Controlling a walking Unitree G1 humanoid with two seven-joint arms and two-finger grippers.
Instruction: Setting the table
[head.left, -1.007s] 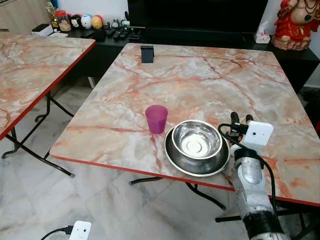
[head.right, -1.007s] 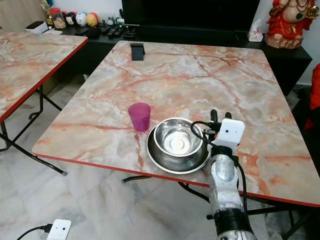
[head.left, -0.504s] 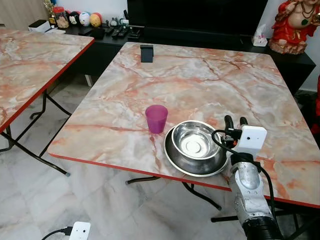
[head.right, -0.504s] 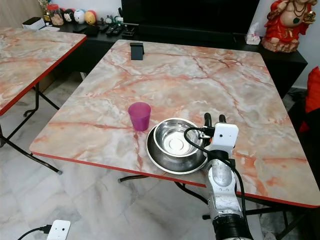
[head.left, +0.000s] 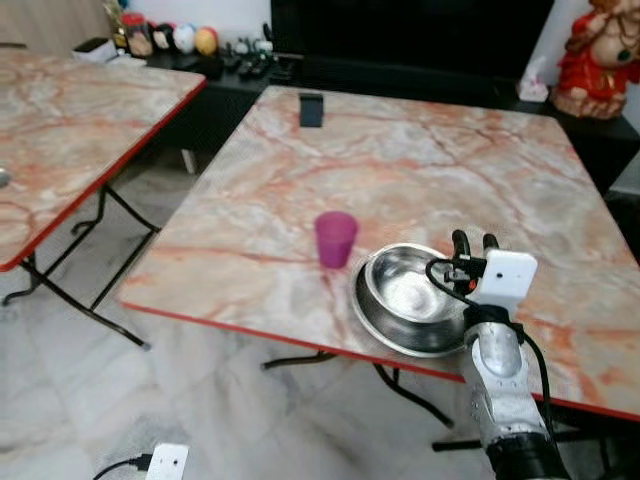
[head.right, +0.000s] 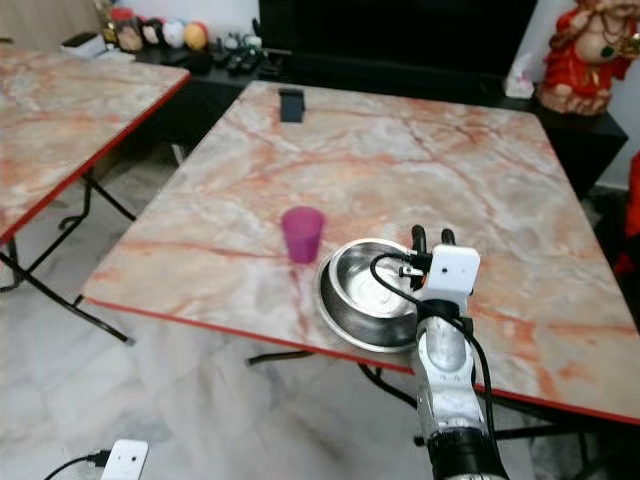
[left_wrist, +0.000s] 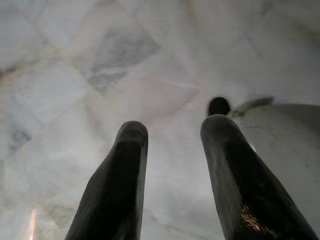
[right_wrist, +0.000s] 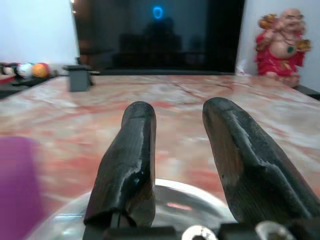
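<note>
A shiny round steel bowl (head.left: 412, 290) sits nested in a wider steel dish (head.left: 385, 325) in the lower right of the head views, close to the red-trimmed near edge of the square pink-and-orange marbled desk (head.left: 420, 165). Just to its left, apart from the dish, a small translucent purple plastic cup (head.left: 336, 239) stands upright. The right hand (head.left: 475, 242) is at the right rim of the bowl, its two black fingers (right_wrist: 132, 160) parted by a narrow gap and holding nothing, tips raised above the rim; its wrist view looks across the bowl toward a small dark block (head.left: 311, 110) at the desk's far edge and a red figurine (head.right: 589, 50) in the upper right. The left hand (left_wrist: 172, 145) hangs over the pale marble floor (left_wrist: 75, 60), fingers slightly apart and empty.
</note>
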